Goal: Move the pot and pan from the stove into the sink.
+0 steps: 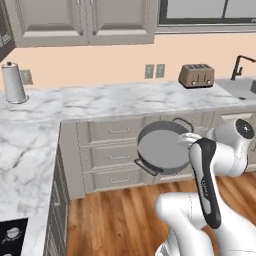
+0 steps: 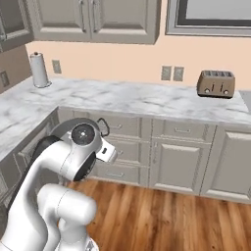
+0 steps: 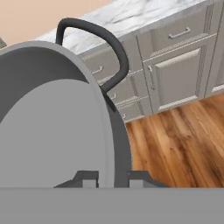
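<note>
Pot (image 1: 159,147) in gripper (image 3: 113,175) above wood floor (image 1: 120,220), drawers (image 1: 117,156) behind.

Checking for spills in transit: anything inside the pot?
Nothing visible inside the pot: left base and hand views show a bare grey floor. The gripper, shut on its rim, and the arm cover a small part near that edge.

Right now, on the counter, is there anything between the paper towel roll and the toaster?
In the left base view, the marble counter between the paper towel roll and the toaster is bare; wall outlets sit above it.
</note>
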### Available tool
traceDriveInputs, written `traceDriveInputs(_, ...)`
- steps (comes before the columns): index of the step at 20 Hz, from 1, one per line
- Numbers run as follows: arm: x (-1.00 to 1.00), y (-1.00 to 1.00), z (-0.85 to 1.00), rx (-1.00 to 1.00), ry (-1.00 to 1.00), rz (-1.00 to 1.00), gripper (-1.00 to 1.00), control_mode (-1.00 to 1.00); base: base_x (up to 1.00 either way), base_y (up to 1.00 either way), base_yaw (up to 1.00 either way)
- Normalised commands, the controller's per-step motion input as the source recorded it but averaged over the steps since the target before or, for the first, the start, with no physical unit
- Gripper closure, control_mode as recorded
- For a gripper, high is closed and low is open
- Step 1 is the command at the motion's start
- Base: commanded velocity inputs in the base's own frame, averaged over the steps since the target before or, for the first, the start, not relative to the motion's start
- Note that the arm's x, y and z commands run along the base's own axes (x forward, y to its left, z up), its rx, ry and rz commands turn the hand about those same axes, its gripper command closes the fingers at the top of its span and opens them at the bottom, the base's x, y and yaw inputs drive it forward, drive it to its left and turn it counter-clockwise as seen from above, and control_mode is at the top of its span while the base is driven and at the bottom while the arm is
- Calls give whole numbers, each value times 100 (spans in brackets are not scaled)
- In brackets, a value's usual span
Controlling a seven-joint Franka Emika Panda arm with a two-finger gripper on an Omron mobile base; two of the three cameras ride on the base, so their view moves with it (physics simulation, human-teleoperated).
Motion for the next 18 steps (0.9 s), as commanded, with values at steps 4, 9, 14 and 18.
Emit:
traceDriveInputs(4, 0, 0, 0, 0, 0, 0, 100, 100, 94, 29, -5)
traceDriveInputs(9, 0, 0, 0, 0, 0, 0, 100, 100, 93, 29, -3)
traceDriveInputs(14, 0, 0, 0, 0, 0, 0, 100, 100, 61, 15, -2)
traceDriveInputs(18, 0, 0, 0, 0, 0, 0, 100, 100, 1, -19, -1)
